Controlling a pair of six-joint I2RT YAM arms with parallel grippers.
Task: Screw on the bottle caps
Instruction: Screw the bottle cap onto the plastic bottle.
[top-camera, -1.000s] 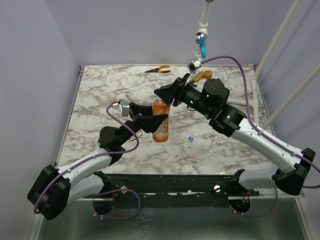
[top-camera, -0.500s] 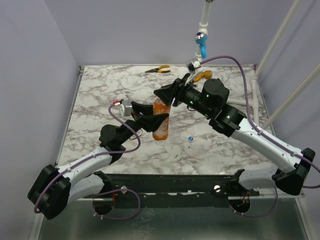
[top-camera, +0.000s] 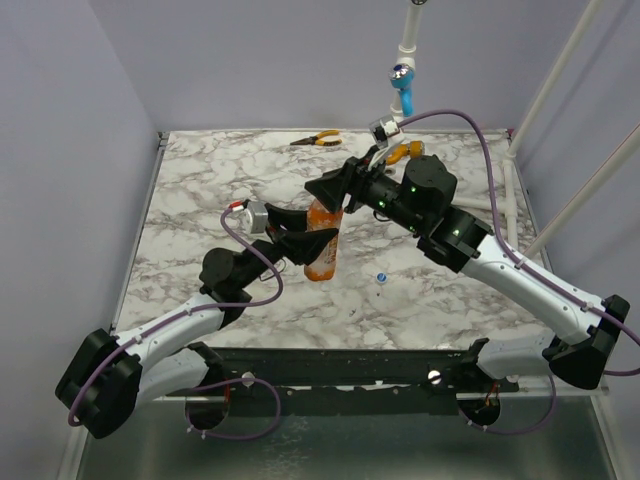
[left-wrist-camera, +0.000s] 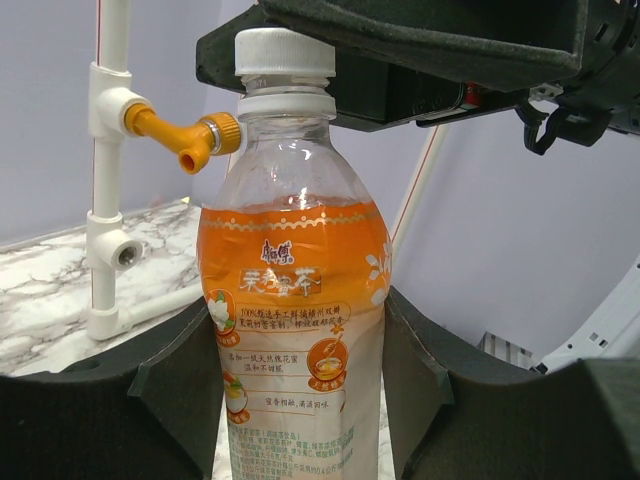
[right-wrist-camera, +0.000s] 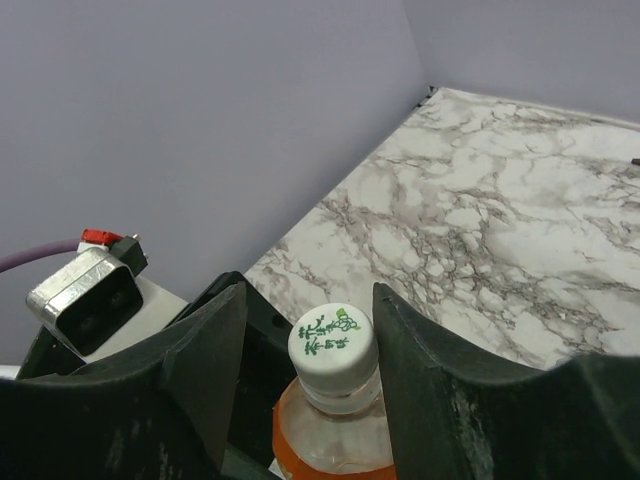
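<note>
Orange drink fills most of a slim clear plastic bottle (left-wrist-camera: 295, 250) that is held upright above the middle of the white-and-grey marbled tabletop (top-camera: 190, 190). It is clamped at its labelled body between the 2 black fingers of the left tool (left-wrist-camera: 300, 320). Only the left wrist view shows that grip close up, with both pads pressed against the label. That view also shows a small white cap (left-wrist-camera: 284, 55) sitting on the neck, the right tool's dark body just above it.

The right wrist view looks down from above. The right tool (right-wrist-camera: 310, 290) straddles the white cap with its jaws parted. There is a clear gap on 1 side and the other finger sits just beside the cap, so it grips nothing.

The top view alone shows a tiny blue cap (top-camera: 381, 277) lying on the tabletop to the near right of the bottle, apart from it. It also shows orange-handled pliers (top-camera: 316, 139) by the far edge.

Bare marble lies open to the left and far side of the bottle, which is well clear of every edge. At the far right a white pipe (left-wrist-camera: 104, 180) carries an orange valve handle (left-wrist-camera: 185, 135) and, higher up, a blue valve handle (top-camera: 402, 95).

The label bears Chinese characters, and 1 small line begins "100%". The top of the white cap has green characters too small to read.
</note>
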